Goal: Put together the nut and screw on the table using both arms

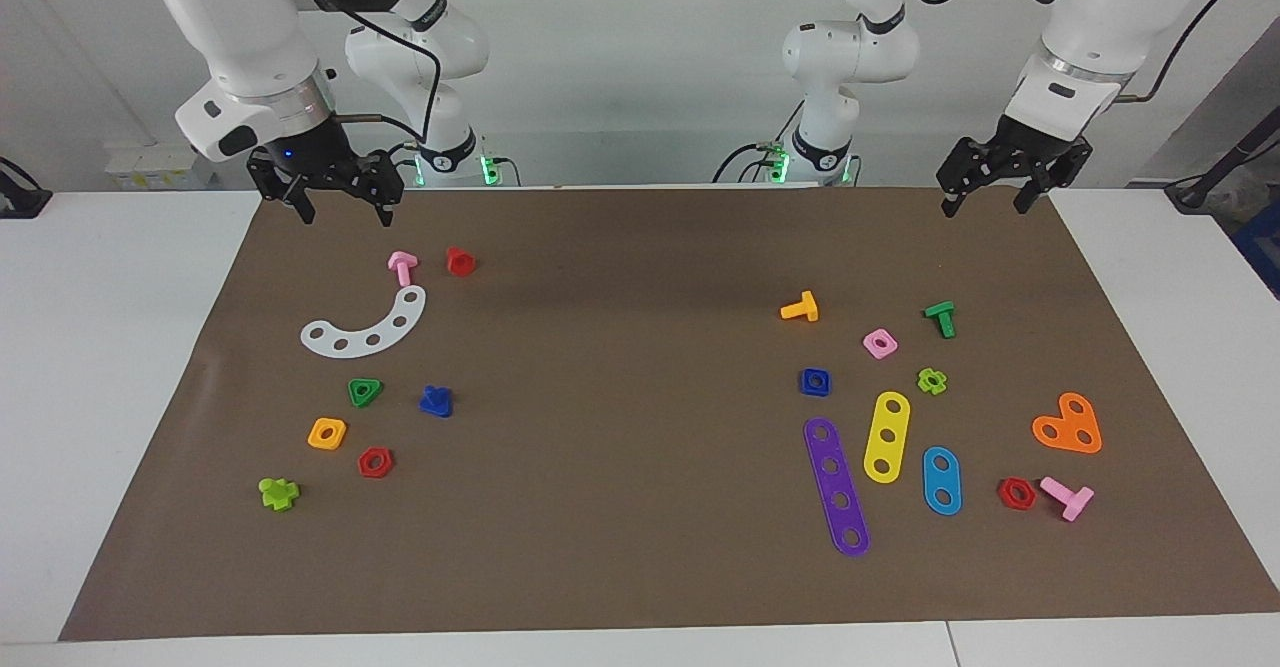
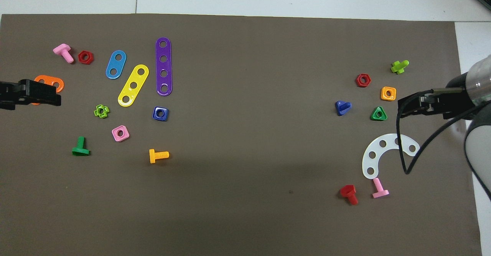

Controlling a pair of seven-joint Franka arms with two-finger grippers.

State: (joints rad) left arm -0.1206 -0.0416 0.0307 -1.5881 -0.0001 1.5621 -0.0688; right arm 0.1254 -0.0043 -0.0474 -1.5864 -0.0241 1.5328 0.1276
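The dark blue square nut (image 1: 815, 381) lies flat on the brown mat (image 1: 620, 367) at the left arm's end, beside the purple strip; it also shows in the overhead view (image 2: 160, 113). The dark blue screw (image 1: 436, 402) lies on the mat at the right arm's end, beside the green triangular nut, and shows in the overhead view (image 2: 342, 107). My left gripper (image 1: 985, 202) hangs open and empty, high over the mat's left side; the overhead view shows it too (image 2: 53, 94). My right gripper (image 1: 344, 212) hangs open and empty high over the mat's right side; the overhead view shows it too (image 2: 402, 106).
Around the nut lie a pink square nut (image 1: 880, 344), yellow bolt (image 1: 800, 308), green bolt (image 1: 940, 318), yellow strip (image 1: 887, 436) and purple strip (image 1: 836, 485). Around the screw lie a green triangular nut (image 1: 364, 391), orange square nut (image 1: 327, 433), red hex nut (image 1: 375, 462) and white arc (image 1: 368, 325).
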